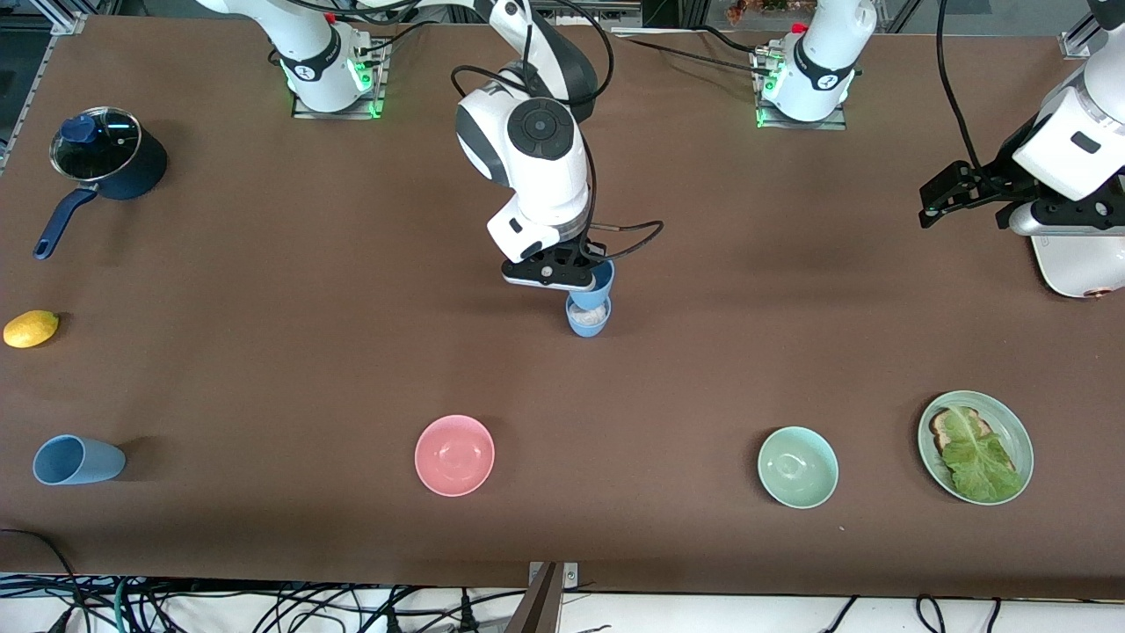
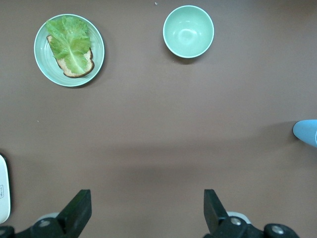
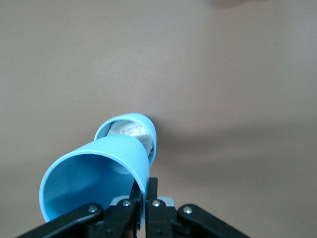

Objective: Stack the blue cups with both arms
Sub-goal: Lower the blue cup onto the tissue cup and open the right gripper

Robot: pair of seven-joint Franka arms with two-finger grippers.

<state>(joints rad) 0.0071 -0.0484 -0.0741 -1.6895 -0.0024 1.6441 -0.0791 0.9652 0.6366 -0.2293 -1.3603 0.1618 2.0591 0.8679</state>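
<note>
A blue cup [image 1: 603, 283] is held by the right gripper [image 1: 587, 264] in the air, w/ its rim pinched btwn the two fingers [image 3: 148, 191]. The held cup is tilted and is right over a 2nd cup [image 1: 588, 318], which stands upright on the table [image 1: 264, 290] near the middle. The base of the held cup is at the mouth of the 2nd cup; whether it touches can't be told. Something white [image 3: 130, 132] is seen inside the 2nd cup.

All other places are given from the 2nd cup. A 3rd cup [image 1: 77, 460] is lying on its side, nearer the front camera and well apart, toward the right arm's end. A pink bowl [image 1: 454, 454] is nearer the camera too, a bit toward the right arm's end. A green bowl [image 1: 797, 467] is nearer the camera, toward the left arm's end. A plate [image 1: 1019, 435] w/ toast [image 2: 74, 67] and a lettuce leaf [image 1: 977, 453] on it is seen still more toward that end. A lemon [image 1: 31, 329] and a pan [image 1: 105, 167] w/ a glass lid are at the right arm's end, the pan farther from the camera.

The left gripper [image 2: 147, 210] is held up over the left arm's end of the table, waiting, w/ its fingers [image 2: 77, 210] spread wide and nothing btwn them.
</note>
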